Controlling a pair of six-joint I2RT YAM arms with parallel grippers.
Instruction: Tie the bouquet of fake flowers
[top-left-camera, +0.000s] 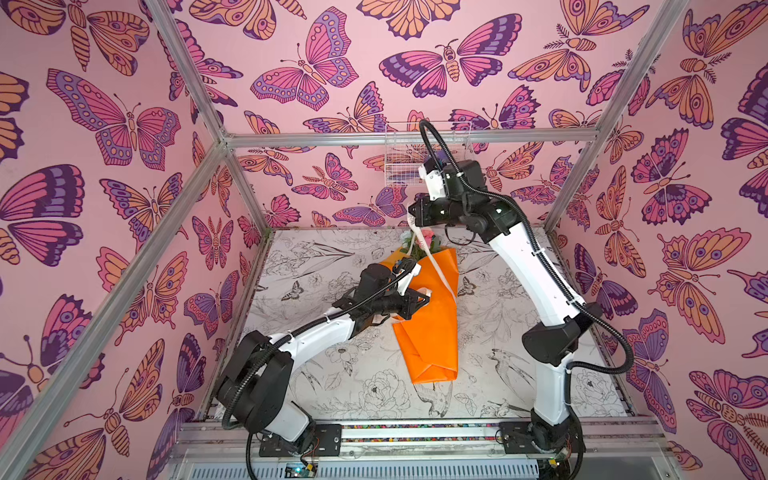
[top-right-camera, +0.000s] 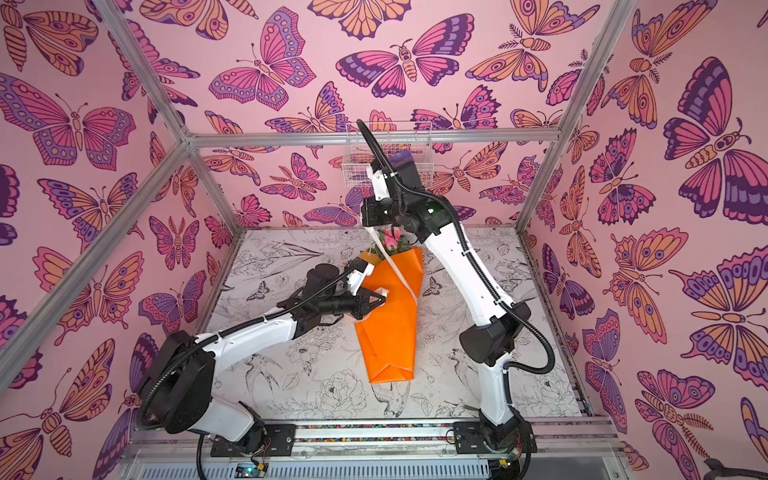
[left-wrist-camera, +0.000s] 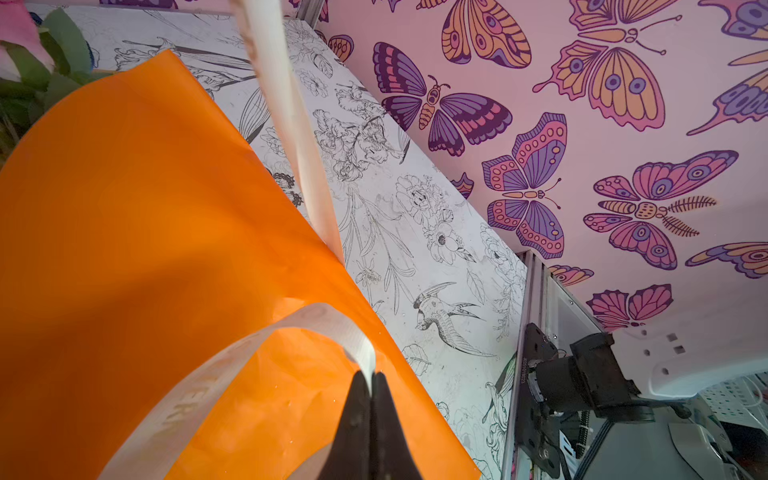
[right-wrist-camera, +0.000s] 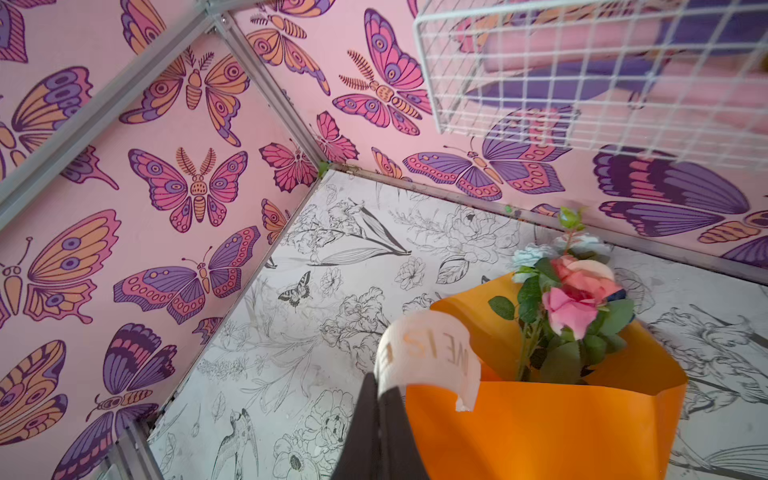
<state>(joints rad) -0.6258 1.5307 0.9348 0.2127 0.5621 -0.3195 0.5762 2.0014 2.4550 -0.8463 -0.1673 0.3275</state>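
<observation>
The bouquet lies flat in the middle of the bench, wrapped in orange, with its folded foot toward the front rail and its roses toward the back wall. A cream lettered ribbon slants over its upper half, from high above the blooms down to the wrap's right edge. The left tool sits low at the bouquet's left edge, about mid-length. The left wrist view shows its jaws pressed together on one ribbon end, which arches up off the orange. The right tool hangs raised above the roses, clamped on the other end; the right wrist view shows that end curling over its tips. The bench bears a line-drawn floral print. A white wire basket hangs on the back wall behind the right arm
</observation>
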